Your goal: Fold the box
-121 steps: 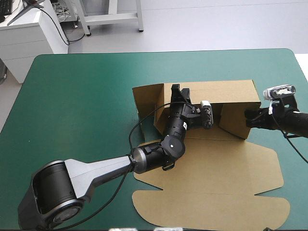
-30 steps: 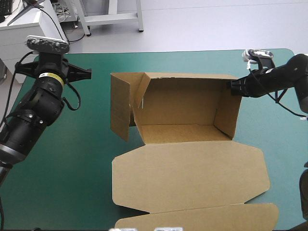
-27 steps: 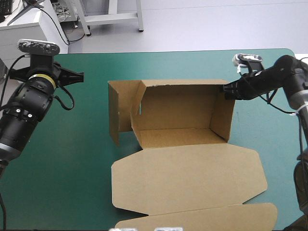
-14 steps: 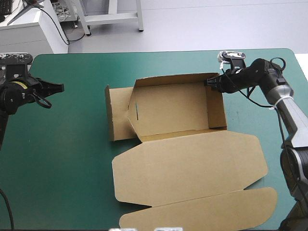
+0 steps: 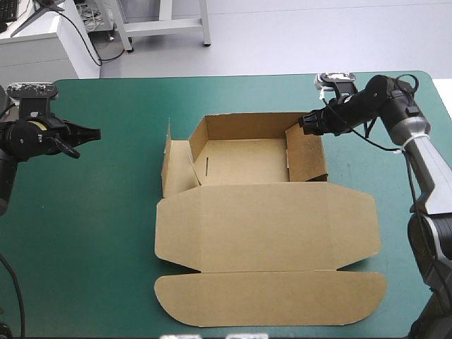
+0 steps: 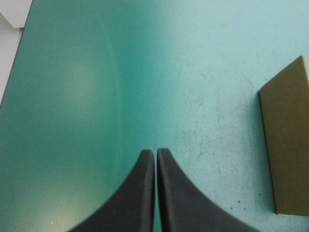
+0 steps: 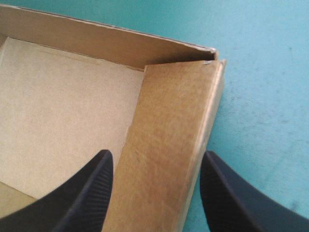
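1. The box [image 5: 268, 233] lies on the teal-green cover [image 5: 106, 247], with its lid flat across the lower centre of the high view and the tuck flap nearest the bottom edge.
2. Its open tray sits at centre frame. The back wall and the right wall [image 5: 305, 157] are raised, and the left flap [image 5: 176, 169] leans outward.
3. The left gripper [image 5: 95, 132], at the left edge of the frame, has its fingers pressed together over bare cover, well apart from the box.
4. The right gripper [image 5: 302, 124], in the upper right, has its fingers spread, straddling the right wall at the tray's far corner.
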Tool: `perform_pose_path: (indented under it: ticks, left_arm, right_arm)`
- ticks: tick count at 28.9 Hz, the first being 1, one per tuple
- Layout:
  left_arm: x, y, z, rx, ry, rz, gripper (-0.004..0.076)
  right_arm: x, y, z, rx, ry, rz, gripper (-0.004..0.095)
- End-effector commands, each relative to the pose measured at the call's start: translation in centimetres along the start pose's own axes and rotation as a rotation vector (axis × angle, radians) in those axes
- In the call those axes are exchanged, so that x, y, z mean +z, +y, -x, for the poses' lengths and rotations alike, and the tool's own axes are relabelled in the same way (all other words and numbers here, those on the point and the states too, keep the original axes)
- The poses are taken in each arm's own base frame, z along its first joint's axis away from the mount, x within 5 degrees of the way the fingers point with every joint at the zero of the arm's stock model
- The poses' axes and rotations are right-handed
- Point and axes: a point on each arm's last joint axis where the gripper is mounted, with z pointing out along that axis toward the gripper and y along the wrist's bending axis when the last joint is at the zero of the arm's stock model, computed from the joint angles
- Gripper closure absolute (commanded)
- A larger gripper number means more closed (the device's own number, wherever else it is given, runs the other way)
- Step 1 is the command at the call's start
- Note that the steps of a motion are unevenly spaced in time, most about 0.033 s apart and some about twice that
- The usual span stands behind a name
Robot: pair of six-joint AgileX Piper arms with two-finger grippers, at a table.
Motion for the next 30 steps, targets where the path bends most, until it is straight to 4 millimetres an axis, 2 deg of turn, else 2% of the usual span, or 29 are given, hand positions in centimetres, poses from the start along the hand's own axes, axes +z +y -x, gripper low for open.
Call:
perform_pose_path:
  ticks: [1, 5, 8, 15, 22, 26, 30]
  left_arm:
    - [-1.1, -0.2, 1.0, -0.022, -0.084, -0.020, 0.0725]
    - [-0.5, -0.1, 0.8, -0.029, -0.043, -0.023, 0.0726]
    - [-0.1, 0.3, 0.6, -0.063, -0.022, -0.033, 0.0725]
    - [-0.2, 1.8, 0.1, -0.100, 0.020, -0.011, 0.0726]
    - [-0.2, 1.9, -0.1, -0.116, 0.031, -0.044, 0.0726]
    - [-0.2, 1.8, 0.0, -0.125, 0.025, -0.054, 0.0726]
    - [-0.2, 1.8, 0.0, -0.127, 0.027, -0.057, 0.0726]
  right_arm:
    - [-5.2, 1.3, 1.8, -0.075, -0.077, -0.040, 0.0389]
    - [-8.4, 1.6, 2.4, -0.084, -0.040, -0.127, 0.0389]
    - [-9.8, 1.9, 2.9, -0.057, -0.084, -0.144, 0.0389]
    - [-10.8, 2.3, 2.8, -0.004, -0.110, -0.137, 0.0389]
    - [-8.8, 1.7, 1.7, 0.027, -0.032, -0.128, 0.0389]
    - [-6.1, 1.1, 0.3, 0.060, 0.063, -0.107, 0.0389]
    - [-4.2, 0.6, 0.1, 0.082, 0.110, -0.084, 0.0389]
